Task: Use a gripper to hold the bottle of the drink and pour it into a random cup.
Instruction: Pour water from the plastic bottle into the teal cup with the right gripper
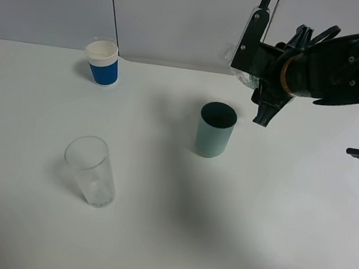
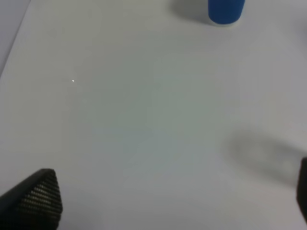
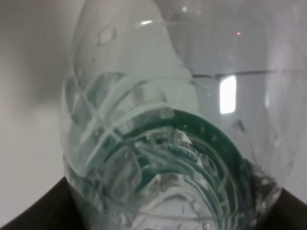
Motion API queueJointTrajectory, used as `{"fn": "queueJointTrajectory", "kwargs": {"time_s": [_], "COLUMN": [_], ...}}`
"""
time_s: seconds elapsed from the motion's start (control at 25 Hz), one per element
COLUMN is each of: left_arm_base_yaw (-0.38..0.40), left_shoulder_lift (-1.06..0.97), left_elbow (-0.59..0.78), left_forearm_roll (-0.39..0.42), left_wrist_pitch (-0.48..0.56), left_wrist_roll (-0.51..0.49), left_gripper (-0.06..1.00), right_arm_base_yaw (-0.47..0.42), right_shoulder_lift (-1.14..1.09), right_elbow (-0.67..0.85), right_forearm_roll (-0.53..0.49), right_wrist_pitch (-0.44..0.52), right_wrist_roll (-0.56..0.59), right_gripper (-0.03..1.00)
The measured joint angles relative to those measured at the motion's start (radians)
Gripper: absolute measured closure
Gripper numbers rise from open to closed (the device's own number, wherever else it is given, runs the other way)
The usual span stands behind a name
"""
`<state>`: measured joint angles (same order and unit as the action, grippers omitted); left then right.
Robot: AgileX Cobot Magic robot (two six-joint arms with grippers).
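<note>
While the right wrist view is filled by the ribbed body and green label of the bottle point(image 3: 158, 143), only a faint clear sliver of it is made out in the high view, behind the right gripper point(image 1: 266, 96). The bottle is clamped between the closed black jaws and held in the air near the teal cup point(image 1: 216, 130), apart from it. Its mouth is hidden. The left gripper point(image 2: 168, 201) is shown only by its own wrist view, jaws spread wide and cut off.

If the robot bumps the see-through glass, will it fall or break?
Probably tips: the clear glass is tall and slim and looks empty. Being round, it may then roll. Whether it is breakable, I cannot tell.
</note>
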<state>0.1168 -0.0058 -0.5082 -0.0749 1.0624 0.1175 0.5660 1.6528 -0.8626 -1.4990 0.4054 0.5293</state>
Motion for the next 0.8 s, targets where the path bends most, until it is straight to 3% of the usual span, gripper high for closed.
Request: {"fn": "queueJointTrajectory", "kwargs": {"time_s": [0.6,0.8], "left_arm_base_yaw": [0.0,0.0], "left_shoulder_lift": [0.0,0.0], "left_elbow": [0.0,0.0], "left_forearm_roll": [0.0,-0.001], "left_wrist_pitch": [0.0,0.0], "left_wrist_roll": [0.0,0.0], "left_gripper": [-0.05,-0.05], "right_arm_base_yaw": [0.091,0.092], "right_shoulder_lift": [0.01,0.01], "right_elbow": [-0.002,0.061], "right_forearm_roll": [-0.051,-0.089], "right_wrist_pitch": [0.14,0.157], "right_wrist_roll": [-0.025,-0.035], "right_gripper": [0.39,0.39]}}
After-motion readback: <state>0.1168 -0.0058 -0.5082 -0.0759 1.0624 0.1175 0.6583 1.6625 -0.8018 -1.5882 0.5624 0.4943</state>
